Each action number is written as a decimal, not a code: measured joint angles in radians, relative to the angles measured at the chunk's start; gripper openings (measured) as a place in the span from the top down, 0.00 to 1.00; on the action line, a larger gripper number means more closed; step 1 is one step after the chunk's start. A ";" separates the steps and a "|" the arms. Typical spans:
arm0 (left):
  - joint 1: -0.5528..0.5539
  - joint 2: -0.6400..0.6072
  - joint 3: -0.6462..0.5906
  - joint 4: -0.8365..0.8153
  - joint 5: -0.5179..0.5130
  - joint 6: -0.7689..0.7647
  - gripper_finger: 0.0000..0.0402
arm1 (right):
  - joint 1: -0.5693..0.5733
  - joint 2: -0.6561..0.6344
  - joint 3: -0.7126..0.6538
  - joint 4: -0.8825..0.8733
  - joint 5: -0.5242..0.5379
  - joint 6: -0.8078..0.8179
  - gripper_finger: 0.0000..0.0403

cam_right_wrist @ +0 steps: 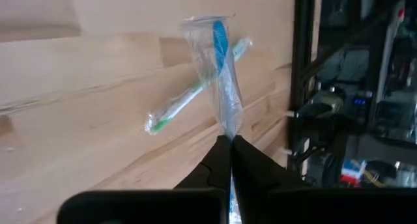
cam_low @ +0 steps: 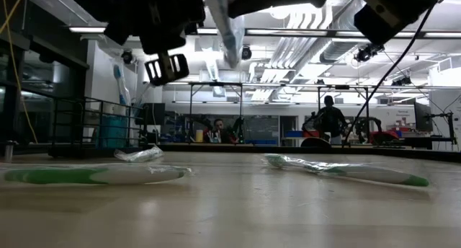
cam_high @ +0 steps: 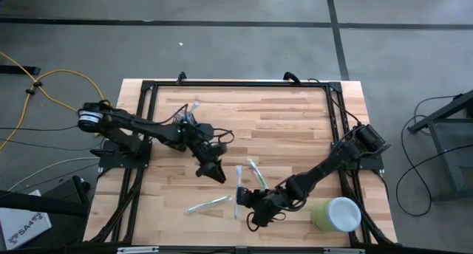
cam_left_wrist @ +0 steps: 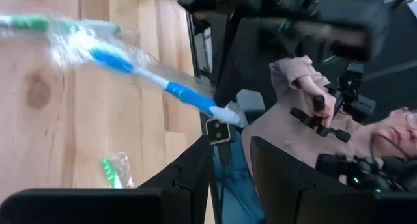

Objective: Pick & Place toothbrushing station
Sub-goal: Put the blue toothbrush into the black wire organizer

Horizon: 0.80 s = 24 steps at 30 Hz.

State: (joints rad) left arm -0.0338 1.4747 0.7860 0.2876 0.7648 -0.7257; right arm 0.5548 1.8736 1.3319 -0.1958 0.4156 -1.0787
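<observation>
Two grippers are at work over the table [cam_high: 295, 128], a pale butcher-block top with visible grain inside a black metal frame; the right gripper [cam_right_wrist: 229, 142], near the front middle, has its fingers pressed together, pinching the crinkly clear wrapper of a blue toothbrush [cam_right_wrist: 221, 42] that hangs clear of the wood; the left gripper [cam_high: 212, 170], just left of it and farther back, has its fingers spread around nothing; two slim green toothbrushes [cam_high: 209, 204] [cam_high: 255, 167] lie flat in glossy wrap close by; a round pale green cup [cam_high: 336, 215] with a white inside sits at the near right corner; honestly can't tell where the black mesh holder is; grey concrete floor, a yellow cable [cam_high: 44, 80] to the left, a workshop with people beyond.
</observation>
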 joint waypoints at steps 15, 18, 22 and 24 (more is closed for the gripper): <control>0.051 0.075 0.000 0.145 0.123 0.002 0.74 | -0.006 0.000 0.000 0.000 0.014 -0.035 1.00; 0.053 0.075 0.000 0.142 0.141 0.020 0.74 | -0.005 0.000 0.000 0.002 0.050 -0.082 0.99; 0.053 0.075 0.000 0.142 0.153 0.022 0.74 | -0.005 0.000 0.000 0.006 0.086 -0.127 0.99; 0.053 0.075 0.000 0.144 0.163 0.031 0.74 | -0.005 0.000 0.000 0.006 0.097 -0.151 0.99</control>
State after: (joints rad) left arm 0.0196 1.5501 0.7857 0.4321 0.9279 -0.6949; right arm 0.5499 1.8736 1.3319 -0.1894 0.5130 -1.2301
